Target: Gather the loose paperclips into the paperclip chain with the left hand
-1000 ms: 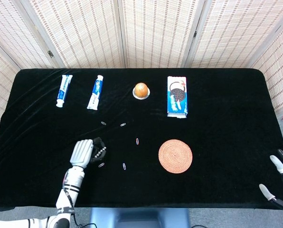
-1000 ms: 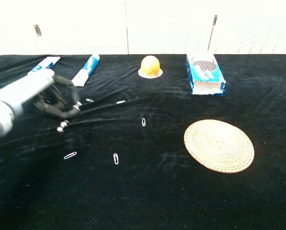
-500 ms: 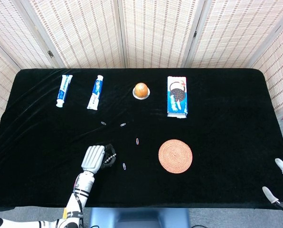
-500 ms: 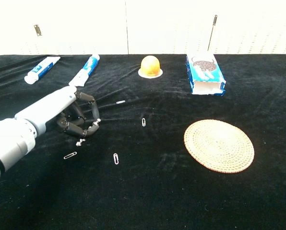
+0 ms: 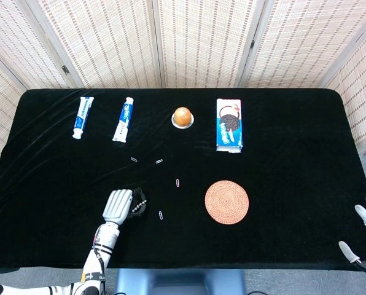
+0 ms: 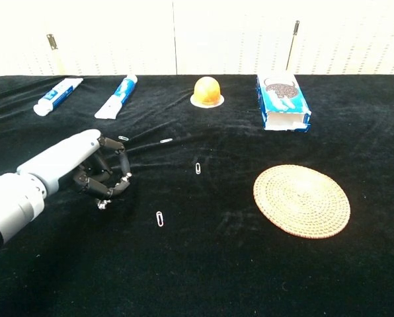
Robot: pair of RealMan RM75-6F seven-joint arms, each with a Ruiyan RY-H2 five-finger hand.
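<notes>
Four loose paperclips lie visible; left hand has fingers curled down, grasp indiscernible.

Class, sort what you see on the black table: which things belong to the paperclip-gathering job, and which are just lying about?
Belong to the job:
left hand
loose paperclips: near the hand, centre, two further back

Just lying about:
two toothpaste tubes
orange ball on its dish
cookie box
woven mat
</notes>
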